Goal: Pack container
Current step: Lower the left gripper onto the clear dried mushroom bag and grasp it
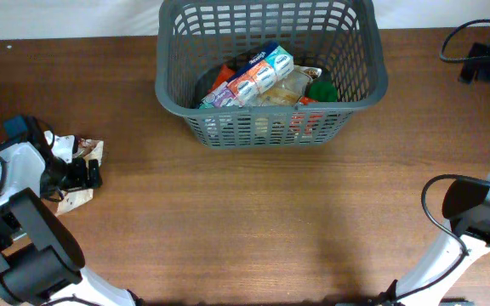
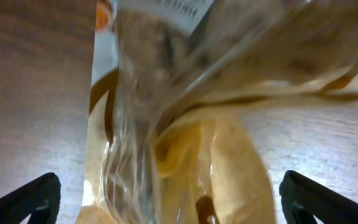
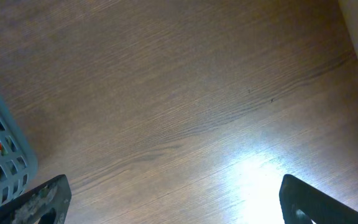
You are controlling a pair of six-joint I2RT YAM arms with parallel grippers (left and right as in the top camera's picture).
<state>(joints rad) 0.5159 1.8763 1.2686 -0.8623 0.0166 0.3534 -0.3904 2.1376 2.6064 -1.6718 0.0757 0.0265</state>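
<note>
The left gripper is spread wide directly above a clear snack packet, which lies between the jaws and is not yet gripped. The container, partly filled, stands well apart, ahead and to this gripper's right. The right gripper is open over the table. If only a loose fold of film is pinched, the packet could be dropped short of the rim.
</note>
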